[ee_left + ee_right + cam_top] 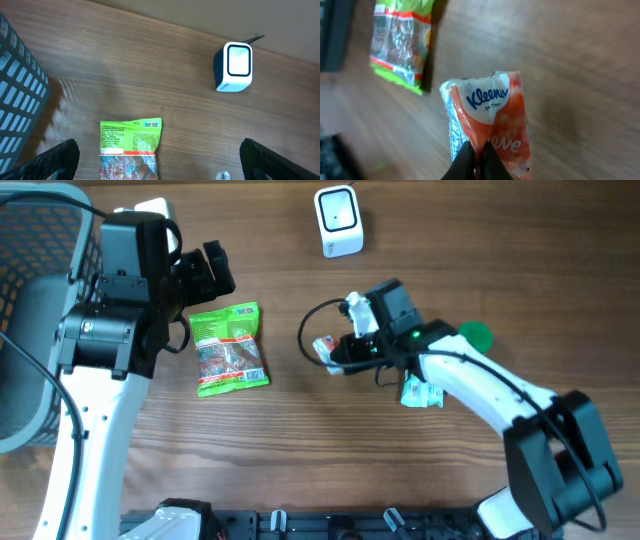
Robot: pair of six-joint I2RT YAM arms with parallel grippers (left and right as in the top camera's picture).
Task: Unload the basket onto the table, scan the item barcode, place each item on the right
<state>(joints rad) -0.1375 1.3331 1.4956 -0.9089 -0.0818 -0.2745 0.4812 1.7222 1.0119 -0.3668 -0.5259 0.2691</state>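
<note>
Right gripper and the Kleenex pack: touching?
Touching. The right wrist view shows the right gripper shut on the Kleenex pack, fingertips pinching its lower edge.

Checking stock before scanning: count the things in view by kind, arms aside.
Green snack packet: 1
Kleenex tissue pack: 1
White barcode scanner: 1
Grey basket: 1
Small white-and-teal packet: 1
Green object, partly hidden: 1
Total: 6
</note>
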